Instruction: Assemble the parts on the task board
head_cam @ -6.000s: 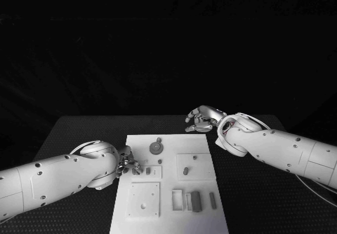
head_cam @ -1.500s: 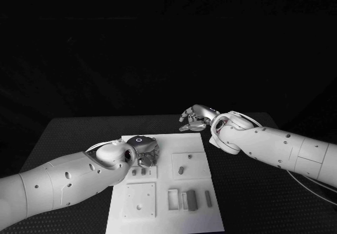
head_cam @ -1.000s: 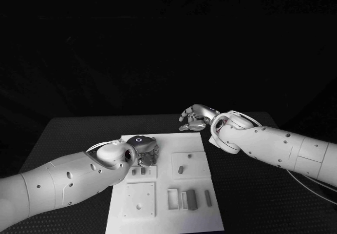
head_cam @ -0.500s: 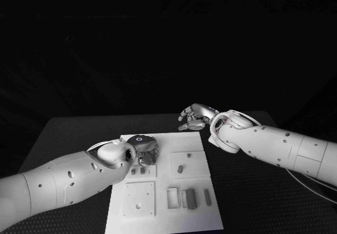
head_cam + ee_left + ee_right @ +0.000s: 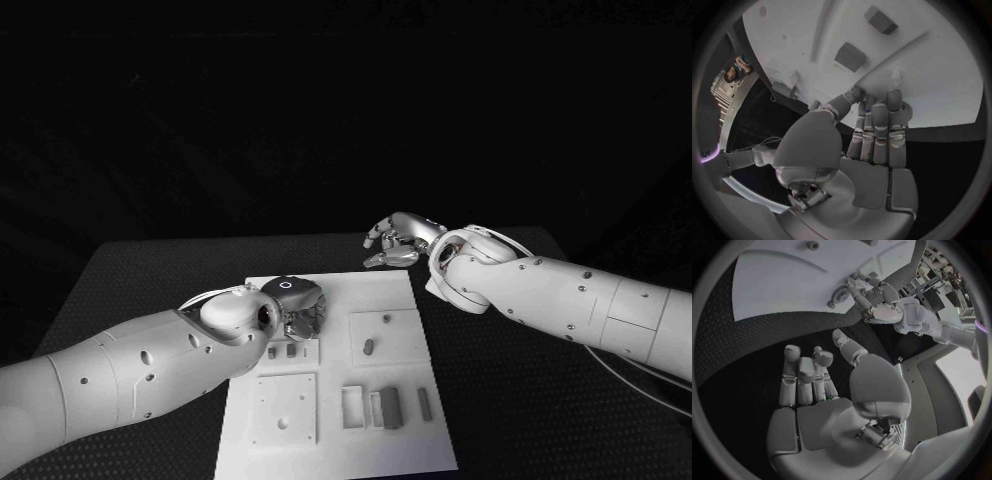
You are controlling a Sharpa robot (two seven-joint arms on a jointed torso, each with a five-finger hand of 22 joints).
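On the black tabletop [image 5: 159, 270] the white task board [image 5: 404, 440] is reached at its far-left corner by the left hand [image 5: 299, 318], fingers pressed down around the round grey part [image 5: 839, 294], whereas the right hand [image 5: 397, 243], loosely curled and empty, is held beyond the far edge.

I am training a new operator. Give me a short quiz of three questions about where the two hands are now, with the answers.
1. True or false: the right hand rests on the task board.
2. Which hand is over the task board? A) the left hand B) the right hand C) both
3. Fill the gap: the right hand holds ____.

Key: 1. False: it is past the board's far edge, over the black table. 2. A. 3. nothing; its fingers are apart.
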